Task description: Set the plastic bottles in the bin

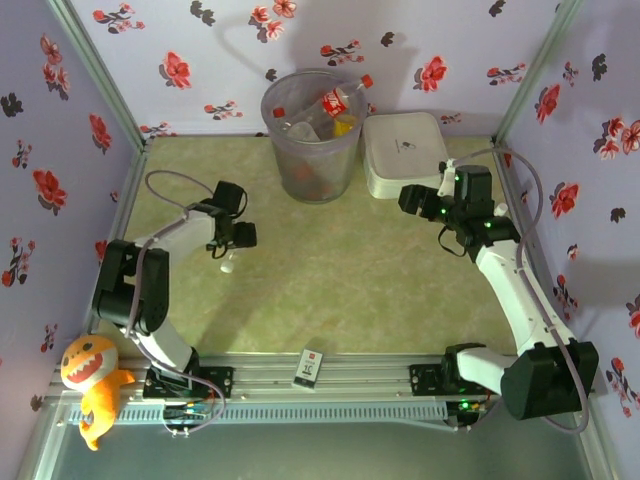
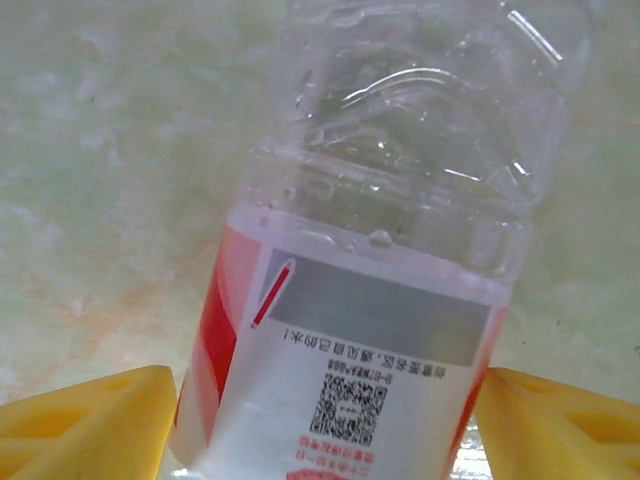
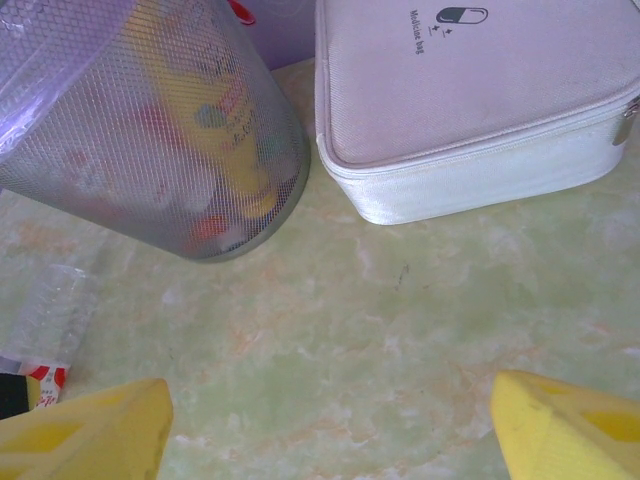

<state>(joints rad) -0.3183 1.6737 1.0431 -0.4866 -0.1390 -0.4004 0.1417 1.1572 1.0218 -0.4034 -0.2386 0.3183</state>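
**1. Card** (image 1: 310, 368) (black and white, red mark). Lying flat on the rail at the near edge, between the two arm bases. It is not a bottle, so it is being left out of the job.

**2. Plush toy** (image 1: 88, 388), orange. Sitting at the near left corner beside the left arm's base, taking no part in the task.

**3. Left hand** (image 1: 232, 245). Reaching down over the left-centre of the tabletop (image 1: 340, 290). Its yellow fingers (image 2: 90, 425) are flanking the labelled part of a plastic bottle (image 2: 400, 250). They are either meeting the label's edges or sitting just off them, and I cannot tell whether they are squeezing yet. Straddling the round body across its width is giving both fingers a surface to close on.

**4. Plastic bottle.** Clear, with a red-and-white label, apparently lying on its side on the tabletop, well apart from the bin. By the look of it, this is the one waiting to be moved.

**5. Right hand** (image 1: 412, 202). Hovering over the right side, near the front of the white case (image 1: 403, 150). Its fingers are standing wide apart with nothing between them. It seems to be keeping clear while the other arm works.

**6. Bin** (image 1: 315, 175). Standing upright at the far middle, just beside the case. It is already holding several bottles, among them a red-capped bottle (image 1: 340, 98) poking above the rim and a yellow squeeze bottle (image 1: 345, 125) beside it. The open top is inviting a drop from above.

**7. White case.** Lying closed to the right of the bin. It is not where the bottles are going.
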